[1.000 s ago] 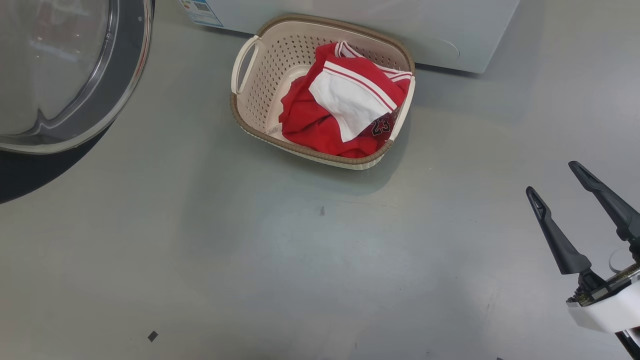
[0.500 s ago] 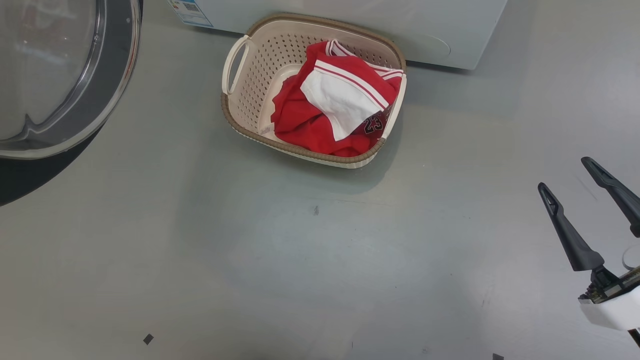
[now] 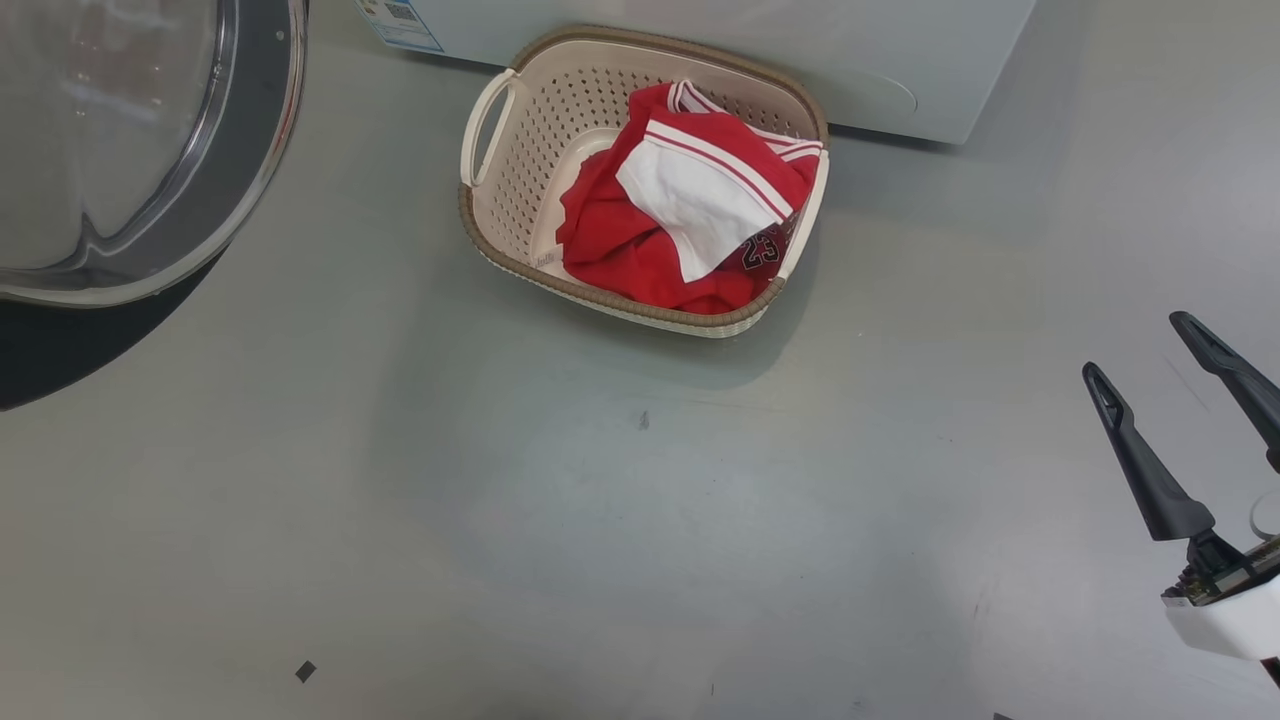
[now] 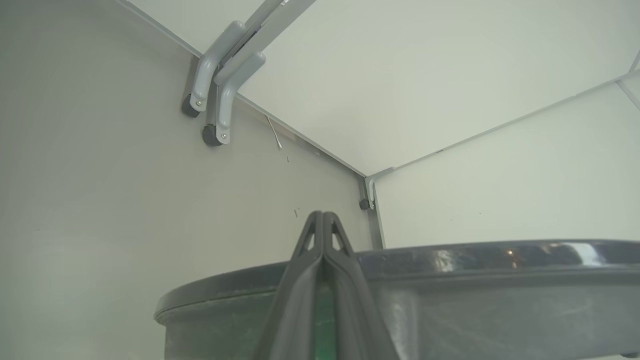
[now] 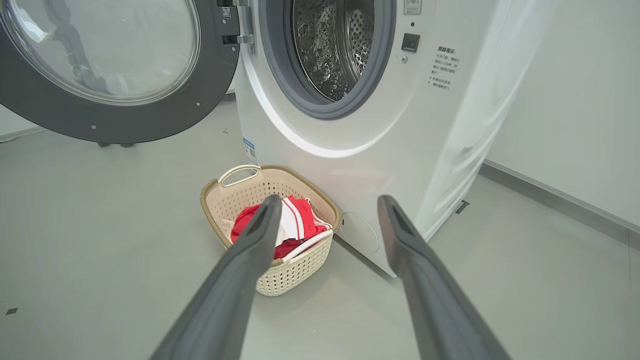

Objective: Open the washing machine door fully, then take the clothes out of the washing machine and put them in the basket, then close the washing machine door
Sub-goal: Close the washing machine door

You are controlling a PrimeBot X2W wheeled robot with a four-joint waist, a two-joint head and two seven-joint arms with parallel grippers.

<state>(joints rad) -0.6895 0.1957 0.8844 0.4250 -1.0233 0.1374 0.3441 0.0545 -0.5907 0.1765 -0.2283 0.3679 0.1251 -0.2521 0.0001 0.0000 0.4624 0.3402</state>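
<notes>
Clothes (image 3: 690, 215) lay in the basket (image 3: 530, 170) beside the washing machine (image 3: 900, 50); its door (image 3: 120, 140) stood open. Right hand (image 3: 1136, 345) was released; left hand (image 4: 323, 215) was clenched.

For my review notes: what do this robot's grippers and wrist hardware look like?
The right gripper has two long, matte dark-grey fingers tapering to slim tips, on a glossy white wrist shell with a bare circuit board exposed at the joint. The left gripper has the same dark fingers, each with a small triangular cut-out near the tip; something green shows between them.
</notes>
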